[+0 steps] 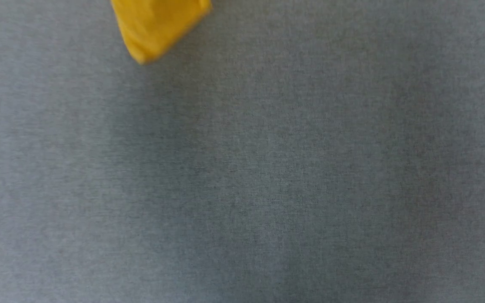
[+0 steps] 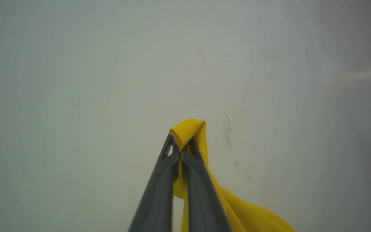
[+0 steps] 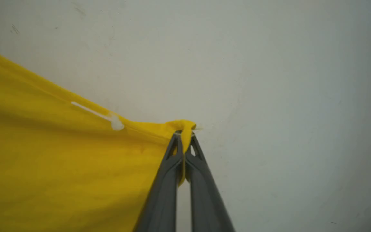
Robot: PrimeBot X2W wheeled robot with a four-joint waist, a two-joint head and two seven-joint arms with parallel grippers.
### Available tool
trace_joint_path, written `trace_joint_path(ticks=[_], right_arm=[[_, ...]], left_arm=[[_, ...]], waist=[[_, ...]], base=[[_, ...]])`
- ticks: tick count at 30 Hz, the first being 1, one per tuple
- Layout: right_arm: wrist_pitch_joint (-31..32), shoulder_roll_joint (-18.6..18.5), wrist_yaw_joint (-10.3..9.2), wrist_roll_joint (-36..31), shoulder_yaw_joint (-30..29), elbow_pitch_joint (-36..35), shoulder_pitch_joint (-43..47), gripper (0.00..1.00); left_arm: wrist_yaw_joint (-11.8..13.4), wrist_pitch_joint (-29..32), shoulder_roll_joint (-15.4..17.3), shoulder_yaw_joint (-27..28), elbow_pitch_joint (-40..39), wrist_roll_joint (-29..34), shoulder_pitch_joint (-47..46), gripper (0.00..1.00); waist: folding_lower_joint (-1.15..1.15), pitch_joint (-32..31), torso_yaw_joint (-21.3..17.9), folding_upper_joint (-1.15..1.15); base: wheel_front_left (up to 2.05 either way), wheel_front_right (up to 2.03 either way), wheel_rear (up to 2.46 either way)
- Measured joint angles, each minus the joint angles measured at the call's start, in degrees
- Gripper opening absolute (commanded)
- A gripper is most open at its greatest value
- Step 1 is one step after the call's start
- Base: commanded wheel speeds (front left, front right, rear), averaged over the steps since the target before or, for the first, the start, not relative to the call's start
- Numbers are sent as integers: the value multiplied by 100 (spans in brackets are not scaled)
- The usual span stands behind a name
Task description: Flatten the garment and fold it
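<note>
Left hand (image 2: pixel 181 150), right hand (image 3: pixel 184 141) — slim dark-grey fingers (image 2: pixel 158 196); triangular cut-outs.

The garment (image 1: pixel 158 29) is soft yellow cloth, matt and without sheen, falling into smooth folds. A thin white strand (image 3: pixel 92 112) on it, with a blob at one end, looks like faintly shiny plastic. The table cover (image 1: pixel 267 189) is grey woven cloth, flecked and matt with a fine, slightly rough weave. The fingers of the left gripper (image 2: pixel 180 149) and the right gripper (image 3: pixel 184 139) are dark grey, smooth and matt, plastic by their look, and the pale surface (image 2: pixel 108 80) behind them is smooth and dull, marked with small scuffs and chips.
</note>
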Motion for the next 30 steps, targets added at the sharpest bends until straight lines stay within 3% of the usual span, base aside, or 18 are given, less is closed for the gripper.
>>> trace_joint_path(ticks=[7,12,22,30], right_arm=[[-902,210,1,-207,-269,443,-720,0],[-1122,243,1,-233,-223,859,-504,0],[-1138,278,1,433,456,1386,1495,0],[-506,188,0,1452,637,835,3802,0]], left_arm=[[67,-782,-47,62,341,199,-708,0],[-169,-836,-59,-105,721,230,-459,0],[-523,-498,289,-800,1493,200,2199,0],[-572,659,385,-1318,928,-713,4912,0]], waist=[[-1,555,-142,0],[0,664,-147,0],[-2,135,-30,0],[-4,-609,110,0]], base=[[0,0,0],[0,0,0],[0,0,0],[0,0,0]])
